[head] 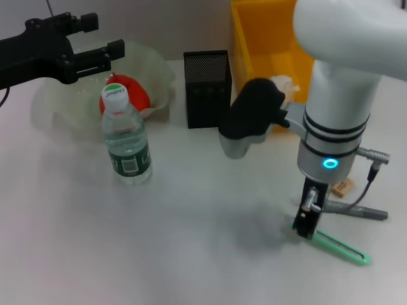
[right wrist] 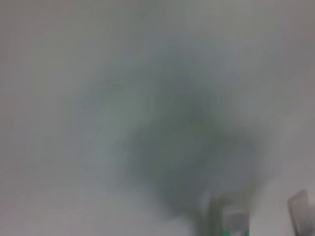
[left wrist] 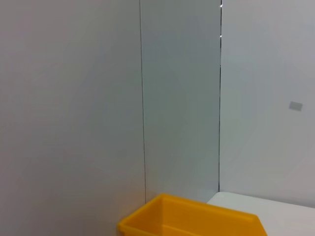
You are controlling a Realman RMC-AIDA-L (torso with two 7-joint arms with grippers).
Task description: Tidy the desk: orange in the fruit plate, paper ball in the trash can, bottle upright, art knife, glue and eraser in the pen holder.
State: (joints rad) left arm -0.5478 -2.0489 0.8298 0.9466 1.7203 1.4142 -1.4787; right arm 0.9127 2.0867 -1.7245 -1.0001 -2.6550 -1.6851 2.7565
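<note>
The right end effector (head: 305, 225) is lowered onto the near end of the green art knife (head: 340, 246); finger state cannot be determined. The knife's long axis runs away from the pen holder (head: 206, 89). The left end effector (head: 95, 54), released, hovers far off.

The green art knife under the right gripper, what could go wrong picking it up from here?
The right gripper meets only one end of the art knife, so it may tilt or slip when lifted. The grey pen and eraser lie close by and might get nudged.

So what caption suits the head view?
Right tool lowered onto the green art knife; clear water bottle already upright.
</note>
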